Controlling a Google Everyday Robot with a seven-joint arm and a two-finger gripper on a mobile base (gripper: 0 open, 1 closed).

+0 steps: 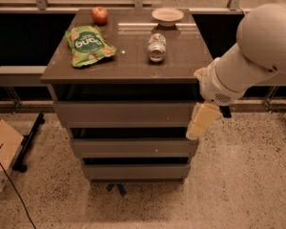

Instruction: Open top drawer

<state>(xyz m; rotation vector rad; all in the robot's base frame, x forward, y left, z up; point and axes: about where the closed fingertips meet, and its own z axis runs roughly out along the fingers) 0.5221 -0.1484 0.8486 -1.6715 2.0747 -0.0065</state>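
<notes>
The top drawer (126,112) is the widest grey-brown front, directly under the cabinet's dark top, and it looks pushed in. Two narrower drawer fronts (133,148) sit below it. My gripper (196,127) hangs cream-coloured from the big white arm (257,51) and points down. It is at the right end of the top drawer's front, overlapping the cabinet's right front corner. Whether it touches the drawer front cannot be told.
On the cabinet top (133,56) lie a green snack bag (88,44), a red apple (99,15), a can on its side (156,47) and a small bowl (168,16). A cardboard box (0,151) and a black cable lie on the floor at left. A railing runs behind.
</notes>
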